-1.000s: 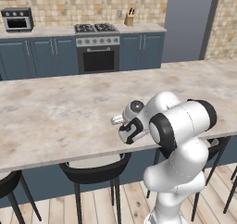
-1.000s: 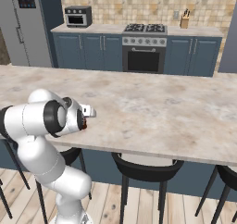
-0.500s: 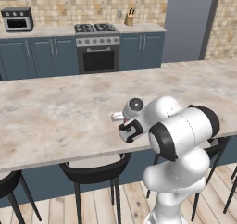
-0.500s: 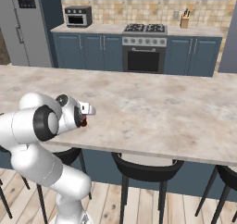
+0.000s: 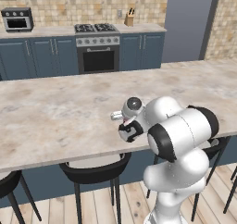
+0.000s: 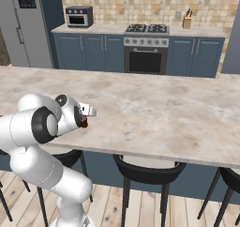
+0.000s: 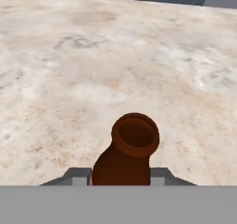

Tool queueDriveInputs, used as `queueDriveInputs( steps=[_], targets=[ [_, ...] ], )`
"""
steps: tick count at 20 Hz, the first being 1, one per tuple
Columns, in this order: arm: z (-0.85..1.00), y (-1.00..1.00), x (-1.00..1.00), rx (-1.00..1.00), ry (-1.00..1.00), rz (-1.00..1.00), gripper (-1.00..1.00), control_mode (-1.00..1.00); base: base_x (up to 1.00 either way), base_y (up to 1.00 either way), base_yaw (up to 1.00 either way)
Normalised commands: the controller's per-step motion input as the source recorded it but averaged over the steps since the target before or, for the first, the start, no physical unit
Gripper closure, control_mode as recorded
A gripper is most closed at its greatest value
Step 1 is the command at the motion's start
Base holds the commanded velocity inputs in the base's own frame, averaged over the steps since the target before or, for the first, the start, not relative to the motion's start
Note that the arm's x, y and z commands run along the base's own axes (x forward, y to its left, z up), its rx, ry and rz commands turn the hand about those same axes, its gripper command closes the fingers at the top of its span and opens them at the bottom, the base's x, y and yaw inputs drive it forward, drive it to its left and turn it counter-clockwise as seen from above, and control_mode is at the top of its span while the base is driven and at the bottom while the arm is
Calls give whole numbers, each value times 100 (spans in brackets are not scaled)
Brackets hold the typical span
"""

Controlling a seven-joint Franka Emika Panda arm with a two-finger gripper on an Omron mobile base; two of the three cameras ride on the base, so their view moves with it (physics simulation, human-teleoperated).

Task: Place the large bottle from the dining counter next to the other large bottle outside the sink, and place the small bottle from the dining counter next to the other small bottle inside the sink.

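Observation:
My gripper (image 7: 121, 177) is shut on the small bottle (image 7: 132, 149), a dark brown one whose neck and round mouth rise between the grey fingers (image 7: 76, 176). In the left base view the gripper (image 5: 127, 130) hangs just above the front part of the dining counter (image 5: 55, 112), with the white arm folded behind it. From the right, the gripper (image 6: 85, 120) shows a dark red bit of the bottle (image 6: 85, 124) under the hand, over the beige marbled top (image 6: 164, 109). The large bottle and the sink are out of view.
Black stools (image 5: 92, 167) (image 6: 145, 167) stand under the counter's near edge. Across the aisle run blue cabinets with a stove (image 5: 95, 28), a microwave (image 5: 17, 18) and a knife block (image 6: 187, 20). A steel fridge (image 6: 23, 24) stands at far left.
The arm's elbow and upper links have shifted and folded a little. The hand with the bottle has stayed almost where it was, rising slightly.

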Motion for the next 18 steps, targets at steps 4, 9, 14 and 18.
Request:
queueDriveInputs(
  steps=[4, 9, 14, 18],
  targets=[
    [0, 0, 0, 2, 0, -2, 100, -100, 0, 0, 0],
    [0, 0, 0, 0, 0, -1, 100, 100, -15, 0, 0],
    [0, 0, 0, 0, 0, 0, 100, 100, -59, 0, 0],
    [0, 0, 0, 0, 0, 0, 100, 100, -61, 0, 0]
  ],
)
